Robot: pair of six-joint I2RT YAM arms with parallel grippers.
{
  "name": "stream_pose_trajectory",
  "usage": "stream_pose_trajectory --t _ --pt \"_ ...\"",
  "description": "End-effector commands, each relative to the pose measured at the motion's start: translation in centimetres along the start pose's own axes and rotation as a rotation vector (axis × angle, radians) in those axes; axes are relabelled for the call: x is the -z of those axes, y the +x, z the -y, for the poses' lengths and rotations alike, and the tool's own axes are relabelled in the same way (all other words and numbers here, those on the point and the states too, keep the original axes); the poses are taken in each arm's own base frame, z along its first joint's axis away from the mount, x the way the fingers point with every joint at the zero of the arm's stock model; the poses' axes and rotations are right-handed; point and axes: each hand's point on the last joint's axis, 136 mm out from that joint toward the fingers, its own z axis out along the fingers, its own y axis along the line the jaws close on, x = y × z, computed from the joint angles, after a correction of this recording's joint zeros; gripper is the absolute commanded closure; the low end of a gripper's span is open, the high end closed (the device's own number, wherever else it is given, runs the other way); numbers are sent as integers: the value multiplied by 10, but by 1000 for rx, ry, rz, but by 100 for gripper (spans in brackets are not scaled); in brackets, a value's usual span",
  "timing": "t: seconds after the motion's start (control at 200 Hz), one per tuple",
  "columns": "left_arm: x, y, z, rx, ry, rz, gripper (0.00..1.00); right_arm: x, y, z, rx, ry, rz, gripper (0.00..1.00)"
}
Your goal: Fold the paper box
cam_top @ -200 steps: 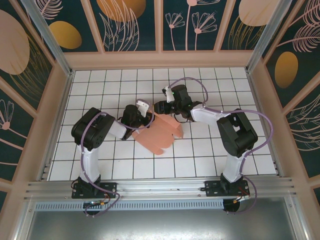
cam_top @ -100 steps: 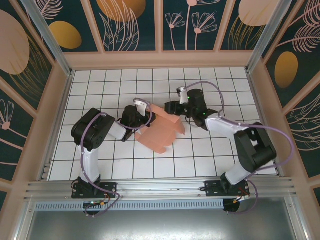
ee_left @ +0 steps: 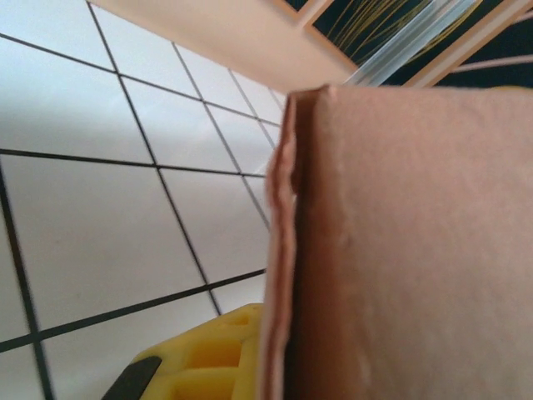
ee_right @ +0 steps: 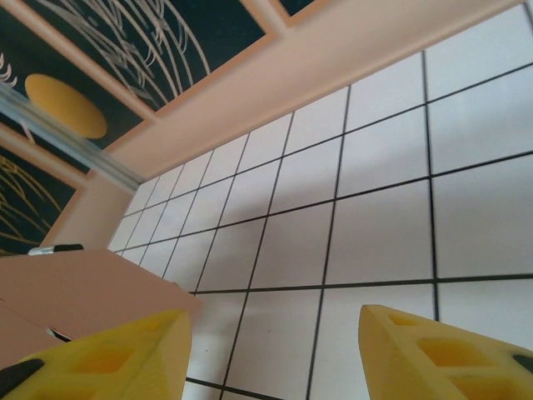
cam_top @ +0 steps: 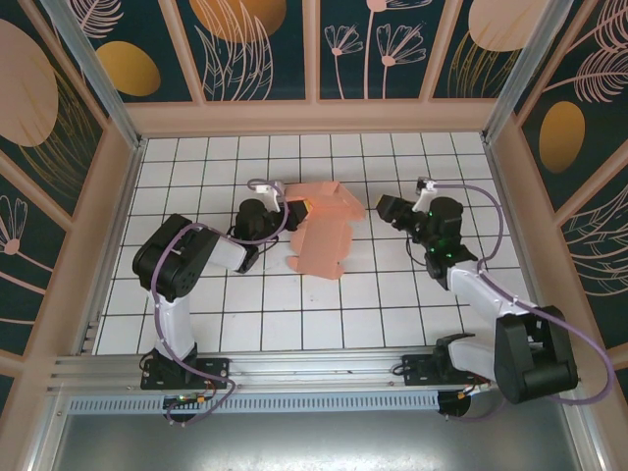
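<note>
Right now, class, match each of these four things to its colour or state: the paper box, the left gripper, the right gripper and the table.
Column one:
1. paper box
2. left gripper
3. right gripper
4. table

Column two:
A. open, nothing between its fingers
B. white tiles with black lines
C. salmon-pink, partly folded
D. shut on the box's edge

Pairs: 1-C, 2-D, 3-A, 4-B
</note>
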Motion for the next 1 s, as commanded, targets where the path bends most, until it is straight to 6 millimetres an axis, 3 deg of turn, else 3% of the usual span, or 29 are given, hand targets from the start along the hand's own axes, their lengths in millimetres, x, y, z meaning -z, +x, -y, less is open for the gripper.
stream_pose_trajectory --t 0.0,0.225,0.661,0.756,0.996 --pt "2 -35 33 75 128 96 100 11 1 -12 -14 -76 20 44" --pt "-4 -39 41 122 185 102 100 19 16 -59 -1 -307 -33 44" --pt "2 -40 42 91 172 114 100 3 23 -115 -23 -495 -102 45" --pt "2 -39 42 91 175 110 100 -1 25 -119 -34 -510 -110 45" --pt "3 -37 42 87 179 103 100 6 9 -114 -120 -538 -42 47"
